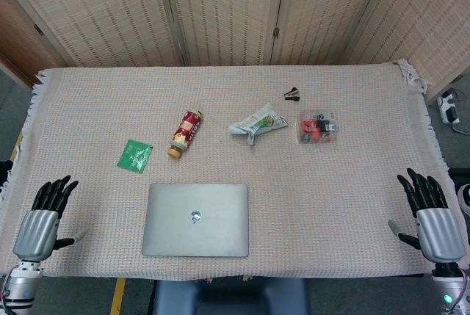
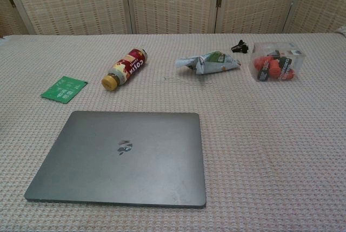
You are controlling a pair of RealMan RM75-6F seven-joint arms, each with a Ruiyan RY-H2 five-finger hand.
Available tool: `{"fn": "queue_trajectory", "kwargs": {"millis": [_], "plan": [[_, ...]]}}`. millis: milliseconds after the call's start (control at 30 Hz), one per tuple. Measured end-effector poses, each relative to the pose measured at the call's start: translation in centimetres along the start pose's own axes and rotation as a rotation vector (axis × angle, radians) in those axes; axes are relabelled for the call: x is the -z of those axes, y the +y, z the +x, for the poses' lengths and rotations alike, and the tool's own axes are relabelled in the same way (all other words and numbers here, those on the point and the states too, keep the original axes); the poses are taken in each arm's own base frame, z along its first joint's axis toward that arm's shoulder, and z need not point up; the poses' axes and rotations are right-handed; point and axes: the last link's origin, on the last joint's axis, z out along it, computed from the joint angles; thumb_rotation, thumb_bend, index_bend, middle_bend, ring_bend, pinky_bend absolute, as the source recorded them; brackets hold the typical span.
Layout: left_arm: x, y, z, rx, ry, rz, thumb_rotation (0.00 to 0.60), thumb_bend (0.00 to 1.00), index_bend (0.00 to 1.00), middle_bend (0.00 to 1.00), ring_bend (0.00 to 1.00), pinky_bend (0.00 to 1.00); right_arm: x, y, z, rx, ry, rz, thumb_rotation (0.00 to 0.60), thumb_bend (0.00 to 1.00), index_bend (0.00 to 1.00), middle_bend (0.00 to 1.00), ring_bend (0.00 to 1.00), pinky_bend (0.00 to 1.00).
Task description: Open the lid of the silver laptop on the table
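both robot hands sit at the bottom corners of the head view, neither touching anything. left robot hand (image 1: 40, 223) is at lower left, fingers spread and pointing up-frame, released, hovering over the near edge of the cloth-covered counter (image 1: 352, 205). the chest view shows neither hand.

silver laptop (image 1: 196, 219) lies flat and closed at bottom centre, a bit left of the middle, logo up. its long axis runs left-right across the frame, parallel to the counter's near edge. in the chest view the laptop (image 2: 121, 156) fills the lower left, its near edge a little above the bottom of the frame. which long edge is the hinge can't be read from either view; judging from the logo orientation and usual placement, i'd guess the opening lip is the near edge, by the robot.

key relation: the laptop is to the right of the left robot hand and clearly nearer to it. right robot hand (image 1: 435, 216) at lower right is also released, fingers fanned, well apart from the laptop with a wide stretch of bare cloth between.

so the left one is the natural pick for the lift. the other could pin the base if it slides.

clutter at mid frame, left to right: green packet (image 1: 135, 156), bottle (image 1: 187, 134) lying on its side, crumpled wrapper (image 1: 258, 122), small black clip (image 1: 293, 95), clear box (image 1: 319, 127) of red items. all well behind the laptop, out of the lid's way.
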Motion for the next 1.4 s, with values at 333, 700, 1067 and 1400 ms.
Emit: {"fn": "queue_trajectory", "kwargs": {"millis": [333, 700, 1067, 1400], "plan": [[-0.4, -0.1, -0.2, -0.006, -0.017, -0.003, 0.600, 0.16, 0.12, 0.07, 0.06, 0.00, -0.6, -0.3, 0.0, 0.012, -0.001, 0.007, 0.600, 0.27, 0.00, 0.00, 0.00, 0.00], [-2.9, 3.0, 0.1, -0.016, -0.024, -0.189, 0.600, 0.16, 0.13, 0.07, 0.06, 0.00, -1.2, -0.2, 0.5, 0.030, 0.020, -0.001, 0.600, 0.27, 0.00, 0.00, 0.00, 0.00], [-5.4, 10.1, -0.7, -0.036, -0.141, -0.586, 0.600, 0.15, 0.13, 0.07, 0.06, 0.00, -1.3, -0.2, 0.4, 0.033, 0.011, -0.004, 0.600, 0.27, 0.00, 0.00, 0.00, 0.00], [-4.0, 14.5, -3.4, -0.059, -0.268, -0.798, 0.600, 0.15, 0.12, 0.07, 0.06, 0.00, -1.3, -0.6, -0.1, 0.025, -0.007, 0.003, 0.600, 0.27, 0.00, 0.00, 0.00, 0.00]]}}
